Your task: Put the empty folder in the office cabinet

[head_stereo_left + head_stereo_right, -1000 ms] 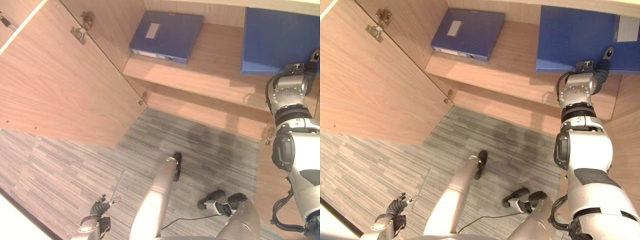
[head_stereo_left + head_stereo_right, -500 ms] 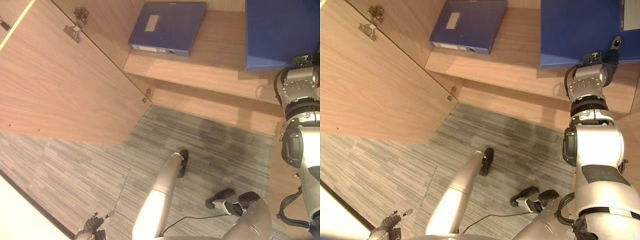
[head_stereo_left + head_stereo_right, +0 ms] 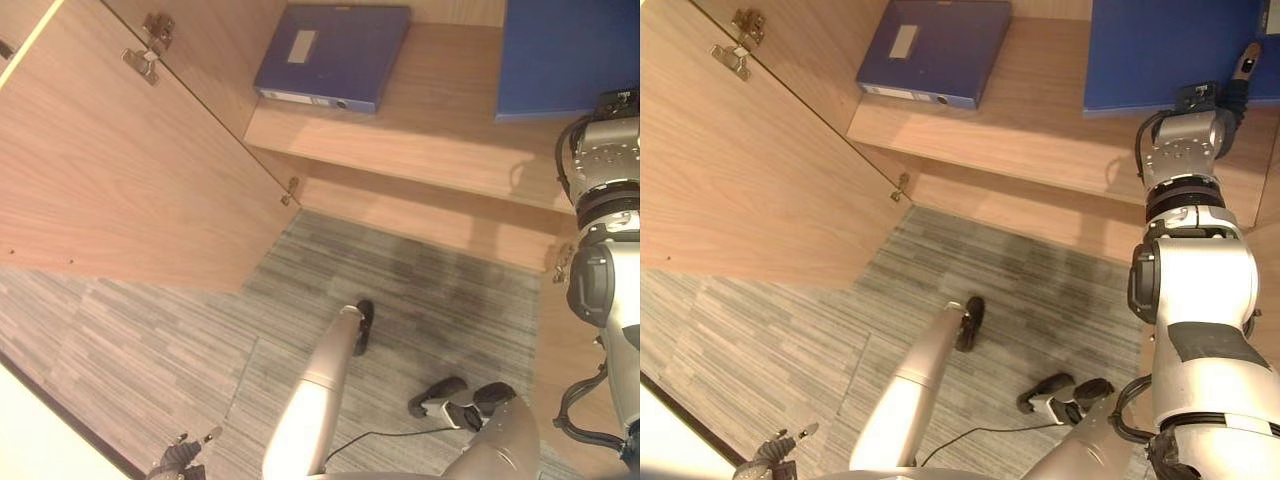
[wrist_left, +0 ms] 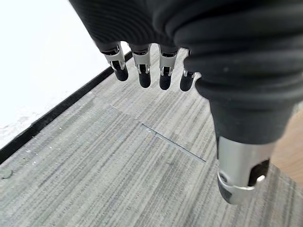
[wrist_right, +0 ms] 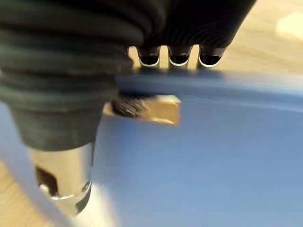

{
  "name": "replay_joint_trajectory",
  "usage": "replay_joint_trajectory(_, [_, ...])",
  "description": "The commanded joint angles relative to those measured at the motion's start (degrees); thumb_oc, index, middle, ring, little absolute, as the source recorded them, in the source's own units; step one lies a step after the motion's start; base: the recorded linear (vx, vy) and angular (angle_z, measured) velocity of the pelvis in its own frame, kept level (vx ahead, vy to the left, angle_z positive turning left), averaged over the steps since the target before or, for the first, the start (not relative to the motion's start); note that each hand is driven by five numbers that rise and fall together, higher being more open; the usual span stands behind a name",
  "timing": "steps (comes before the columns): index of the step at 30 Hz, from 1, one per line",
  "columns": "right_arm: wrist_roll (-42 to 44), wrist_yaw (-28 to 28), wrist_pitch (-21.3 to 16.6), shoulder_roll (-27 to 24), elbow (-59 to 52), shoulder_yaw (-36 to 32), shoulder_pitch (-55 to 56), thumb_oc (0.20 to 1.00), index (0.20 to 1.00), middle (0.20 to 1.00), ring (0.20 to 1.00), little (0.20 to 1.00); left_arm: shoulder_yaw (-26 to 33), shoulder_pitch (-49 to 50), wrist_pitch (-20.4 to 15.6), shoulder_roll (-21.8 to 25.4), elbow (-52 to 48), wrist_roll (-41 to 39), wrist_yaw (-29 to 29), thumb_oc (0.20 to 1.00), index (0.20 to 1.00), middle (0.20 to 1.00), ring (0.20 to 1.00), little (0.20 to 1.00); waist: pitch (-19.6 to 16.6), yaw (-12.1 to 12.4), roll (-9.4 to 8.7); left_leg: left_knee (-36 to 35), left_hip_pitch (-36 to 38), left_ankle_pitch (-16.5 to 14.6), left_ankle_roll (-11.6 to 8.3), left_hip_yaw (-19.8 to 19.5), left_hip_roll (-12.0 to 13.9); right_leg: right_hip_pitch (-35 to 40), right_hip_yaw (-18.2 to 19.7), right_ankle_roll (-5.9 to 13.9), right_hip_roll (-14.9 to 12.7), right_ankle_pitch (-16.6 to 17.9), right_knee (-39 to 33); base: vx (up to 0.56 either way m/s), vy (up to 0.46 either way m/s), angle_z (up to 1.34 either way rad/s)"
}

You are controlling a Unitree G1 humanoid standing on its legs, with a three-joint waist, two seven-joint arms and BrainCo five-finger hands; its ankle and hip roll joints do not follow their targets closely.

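1. Inside the open office cabinet point(image 3: 420, 120), a wooden shelf point(image 3: 430, 140) serves as the landmark; the cabinet's top and right side are cut off by the frame edges.
2. The cabinet door point(image 3: 120, 170) stands swung open to the left of the shelf, with its hinges point(image 3: 150, 45) showing near the upper edge.
3. The grey striped carpet floor point(image 3: 200, 340) lies below the shelf.
4. The empty folder point(image 3: 1170, 50), large and blue, rests on the right end of the shelf; its upper part is cut off at the top of the head views.
5. A second blue folder point(image 3: 330, 55) lies flat on the left end of the shelf, well apart from the first.
6. The right hand point(image 5: 61, 156) is at the near edge of the empty folder: in its wrist view the fingers point(image 5: 179, 56) reach over the far side of the blue cover with the thumb on the near side, now opening. The fingertips are hidden behind the folder.
7. The left hand point(image 4: 161, 66) hangs low over the floor, far below the shelf, fingers straight and holding nothing.
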Motion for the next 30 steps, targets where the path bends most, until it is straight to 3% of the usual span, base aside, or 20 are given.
replay_joint_trajectory(1, [-1.19,3.68,-0.18,-4.67,-1.19,2.49,-4.89,1.000,1.000,1.000,1.000,1.000,3.98,-0.91,-0.23,3.31,5.17,-0.67,0.70,1.000,1.000,1.000,1.000,1.000,0.48,1.65,-1.11,0.71,4.08,-9.12,0.76,-0.86,1.70,2.72,6.56,2.62,0.84,5.25,-7.20,0.00,0.000,0.00])
replay_joint_trajectory(6, [-2.75,5.00,2.60,-4.82,0.30,4.62,-5.09,1.000,1.000,1.000,1.000,1.000,4.54,-1.10,-0.27,3.55,5.97,-0.96,0.40,1.000,1.000,1.000,1.000,1.000,0.43,1.76,-1.35,0.94,3.35,-8.90,0.71,-1.18,1.61,2.13,6.77,2.25,0.69,4.91,-6.54,-0.01,-0.014,0.00])
replay_joint_trajectory(9, [-5.76,6.92,6.48,-5.45,2.24,7.09,-5.06,1.000,1.000,1.000,1.000,1.000,5.08,-1.09,0.01,4.00,7.22,-0.27,-0.81,1.000,1.000,1.000,1.000,1.000,0.17,1.86,-1.73,0.53,3.21,-8.51,0.57,-1.41,1.84,1.78,6.68,1.70,0.84,4.53,-6.19,-0.02,-0.038,0.01])
replay_joint_trajectory(10, [-8.76,7.70,9.37,-5.69,3.84,8.96,-4.90,1.000,1.000,1.000,1.000,1.000,5.47,-1.34,0.16,4.62,7.99,0.30,-1.33,1.000,1.000,1.000,1.000,1.000,0.15,1.97,-2.01,0.22,3.21,-8.26,0.40,-1.57,1.97,1.69,6.72,1.57,0.99,4.49,-6.32,-0.03,-0.039,0.01])
replay_joint_trajectory(17, [-15.96,12.07,14.97,-5.28,4.67,14.59,-5.30,1.000,1.000,1.000,1.000,1.000,6.45,-1.36,0.33,5.46,9.85,1.24,-2.78,1.000,1.000,1.000,1.000,1.000,0.12,2.12,-2.42,-0.24,3.09,-7.72,0.28,-1.60,2.39,1.22,6.82,1.43,1.29,4.80,-6.41,0.00,-0.005,0.00])
replay_joint_trajectory(18, [-22.87,14.36,18.34,-5.08,6.20,17.98,-5.21,1.000,1.000,1.000,1.000,1.000,6.92,-1.75,0.50,6.12,10.37,1.68,-3.46,1.000,1.000,1.000,1.000,1.000,0.10,2.12,-2.63,-0.35,3.20,-7.56,0.22,-1.62,2.65,1.18,6.81,1.48,1.29,5.03,-6.48,0.00,0.000,0.00])
replay_joint_trajectory(25, [-37.50,20.23,22.67,-6.28,7.74,25.52,-5.36,1.000,1.000,1.000,1.000,1.000,7.59,-2.45,0.80,7.09,10.63,3.15,-5.31,1.000,1.000,1.000,1.000,1.000,0.08,2.03,-2.93,-1.03,3.30,-7.08,0.10,-1.56,3.15,1.32,6.35,1.66,1.20,5.56,-7.14,0.00,0.000,0.00])
replay_joint_trajectory(26, [-43.98,21.79,24.48,-4.74,8.81,28.36,-4.91,1.000,1.000,1.000,1.000,1.000,6.55,-5.18,0.73,6.99,12.11,6.27,-5.15,1.000,1.000,1.000,1.000,1.000,0.20,1.29,-3.42,-1.09,3.32,-7.06,-0.04,-1.42,3.42,1.22,6.42,1.79,1.29,5.92,-7.49,0.00,0.000,0.00])
replay_joint_trajectory(28, [-51.71,26.66,26.09,-6.44,11.17,32.93,-4.64,1.000,1.000,1.000,1.000,1.000,7.37,-4.62,1.60,7.61,12.40,7.09,-6.58,1.000,1.000,1.000,1.000,1.000,0.31,1.52,-3.40,-1.56,3.49,-6.80,-0.04,-1.26,3.58,1.62,5.99,1.90,1.10,6.27,-7.87,0.00,0.000,0.00])
replay_joint_trajectory(30, [-54.32,28.05,26.60,-6.96,11.29,34.62,-4.42,1.000,1.000,1.000,1.000,1.000,7.76,-4.09,1.88,7.80,12.40,7.46,-7.14,1.000,1.000,1.000,1.000,1.000,0.37,1.67,-3.33,-1.75,3.55,-6.71,-0.07,-1.25,3.62,1.81,5.78,1.98,0.93,6.40,-7.93,0.00,0.000,0.00])
